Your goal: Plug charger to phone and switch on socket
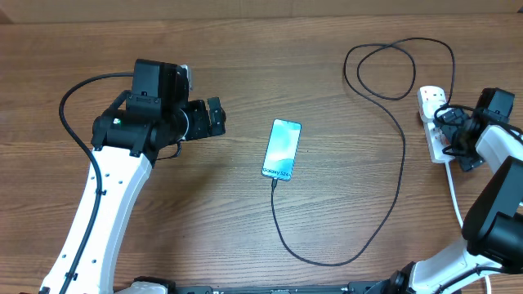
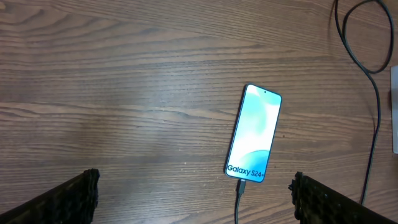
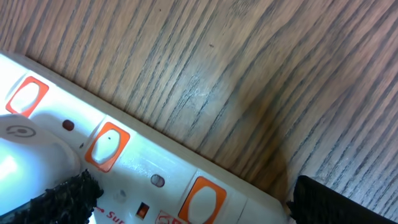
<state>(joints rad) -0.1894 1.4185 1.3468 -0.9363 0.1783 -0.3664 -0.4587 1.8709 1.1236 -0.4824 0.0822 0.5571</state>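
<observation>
Right jaws wide over socket [image 3: 134,171]

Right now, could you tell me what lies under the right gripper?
The socket, white with red switches, lies on the wooden table below the open right gripper. Overhead, the gripper hides much of it, but a white plug shows in it.
</observation>
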